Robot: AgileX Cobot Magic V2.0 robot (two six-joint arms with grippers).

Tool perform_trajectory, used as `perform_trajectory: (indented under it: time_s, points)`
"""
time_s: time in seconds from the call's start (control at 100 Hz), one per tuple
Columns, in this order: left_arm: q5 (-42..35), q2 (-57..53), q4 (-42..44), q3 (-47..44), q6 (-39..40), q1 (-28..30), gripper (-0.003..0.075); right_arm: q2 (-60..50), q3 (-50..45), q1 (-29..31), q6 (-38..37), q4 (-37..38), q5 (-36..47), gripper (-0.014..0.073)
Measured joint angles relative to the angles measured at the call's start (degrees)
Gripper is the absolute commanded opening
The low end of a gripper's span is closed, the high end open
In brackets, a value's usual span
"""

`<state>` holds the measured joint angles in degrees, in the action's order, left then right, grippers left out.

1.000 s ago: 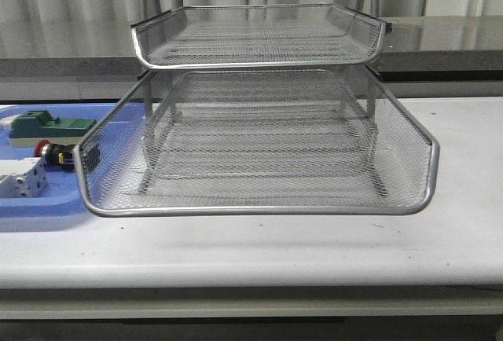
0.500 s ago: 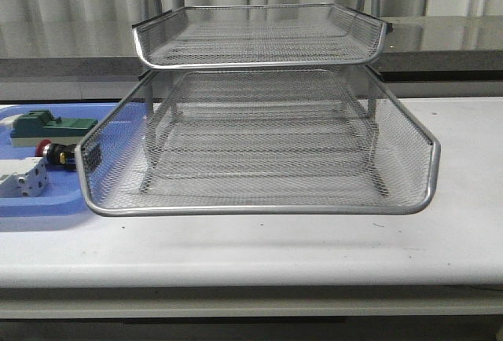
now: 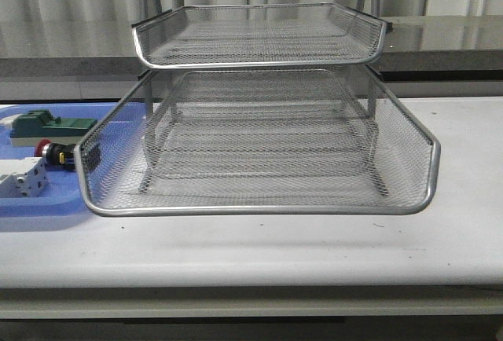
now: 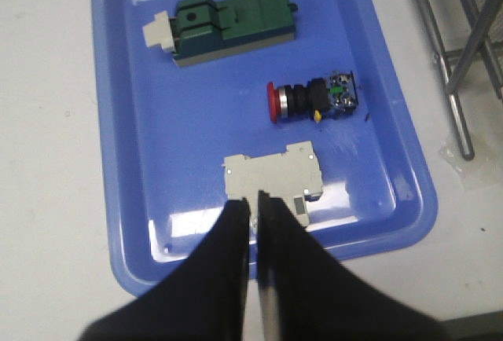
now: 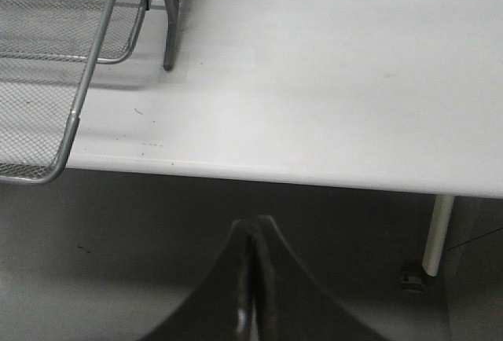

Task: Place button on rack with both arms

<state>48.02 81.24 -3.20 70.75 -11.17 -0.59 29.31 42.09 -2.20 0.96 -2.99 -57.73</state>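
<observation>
The button (image 4: pixel 313 100), with red head and black and blue body, lies on its side in the blue tray (image 4: pixel 126 82); it also shows in the front view (image 3: pixel 55 153) at the far left. The silver wire-mesh rack (image 3: pixel 259 144) stands mid-table. My left gripper (image 4: pixel 255 201) hangs above the tray's near part, over the white block (image 4: pixel 273 176), jaws just starting to open and empty. My right gripper (image 5: pixel 253 227) is shut and empty, held off the table's front edge, right of the rack's corner (image 5: pixel 47 82). Neither gripper shows in the front view.
A green block (image 4: pixel 228 23) lies in the tray beyond the button, also in the front view (image 3: pixel 49 126). The white block shows in the front view (image 3: pixel 22 177). The blue tray (image 3: pixel 47 199) sits left of the rack. A rack leg (image 4: pixel 460 113) stands right of the tray.
The white block has not moved in the tray in the front view. The button and the rack have not moved.
</observation>
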Motion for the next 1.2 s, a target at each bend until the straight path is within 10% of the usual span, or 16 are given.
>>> perform_trajectory:
  time_s: [0.12, 0.22, 0.67, 1.2]
  points:
    - [1.4, 2.5, -1.2, 0.7, -2.7, 0.0, 0.0586, 0.0, 0.0, 0.0, 0.0, 0.0, 0.0, -0.0068]
    - [1.5, 3.0, -1.3, 0.7, -3.4, 0.0, 0.0697, 0.0, 0.0, 0.0, 0.0, 0.0, 0.0, -0.0068]
    - [-2.7, 7.1, -2.5, 5.3, -11.7, 0.0, 0.0669, 0.0, 0.0, 0.0, 0.0, 0.0, 0.0, -0.0068]
    - [15.6, 37.6, -6.4, 35.8, -36.8, -1.3, 0.0669, 0.0, 0.0, 0.0, 0.0, 0.0, 0.0, -0.0068]
